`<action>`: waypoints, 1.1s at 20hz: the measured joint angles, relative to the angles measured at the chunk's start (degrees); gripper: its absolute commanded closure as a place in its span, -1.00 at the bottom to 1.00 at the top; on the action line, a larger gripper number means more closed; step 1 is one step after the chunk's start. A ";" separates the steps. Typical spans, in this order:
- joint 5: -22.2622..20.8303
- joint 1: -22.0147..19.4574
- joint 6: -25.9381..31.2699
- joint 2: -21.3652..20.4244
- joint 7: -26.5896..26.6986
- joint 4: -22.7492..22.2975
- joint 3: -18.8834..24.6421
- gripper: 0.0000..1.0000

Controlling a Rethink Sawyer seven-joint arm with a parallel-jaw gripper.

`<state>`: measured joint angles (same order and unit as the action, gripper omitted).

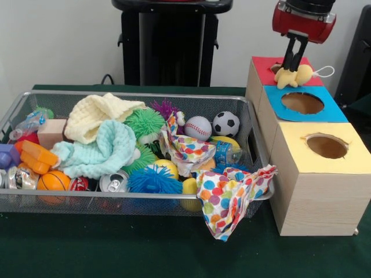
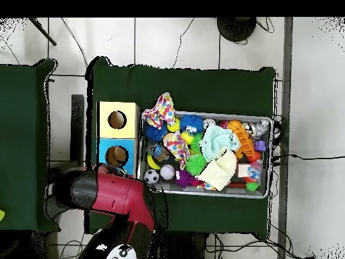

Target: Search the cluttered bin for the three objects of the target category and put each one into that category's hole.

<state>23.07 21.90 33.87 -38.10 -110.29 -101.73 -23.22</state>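
Note:
In the front view my gripper (image 1: 294, 63) hangs at the top right, shut on a small yellow plush toy (image 1: 297, 76) with a white loop. The toy sits at the edge of the red-surrounded hole (image 1: 276, 67) on the farthest pale wooden box. The wire mesh bin (image 1: 191, 96) lies to the left, full of balls, cloths, cans and spiky toys. In the overhead view the red and black arm (image 2: 111, 192) covers the red box and the gripper; the bin (image 2: 271, 158) lies to its right.
The blue-surrounded hole (image 1: 302, 103) and the yellow-surrounded hole (image 1: 327, 146) lie in boxes nearer the camera, also seen from overhead (image 2: 116, 156) (image 2: 116, 119). A polka-dot cloth (image 1: 232, 200) hangs over the bin's front corner. The black pedestal (image 1: 168, 43) stands behind the bin.

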 measured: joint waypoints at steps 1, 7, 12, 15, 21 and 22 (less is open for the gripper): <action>0.00 -0.01 0.00 0.06 0.00 0.12 -0.08 1.00; -0.02 0.00 0.00 0.99 0.00 0.89 -0.62 1.00; -0.02 -0.01 0.00 1.14 0.00 0.89 -0.62 1.00; -0.02 -0.03 0.00 1.13 0.00 0.89 -0.62 1.00; -0.02 -0.09 0.00 1.12 0.00 0.89 -0.62 1.00; -0.02 -0.16 0.00 1.09 0.00 0.89 -0.62 1.00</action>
<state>23.05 21.74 33.87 -37.01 -110.29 -100.84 -23.84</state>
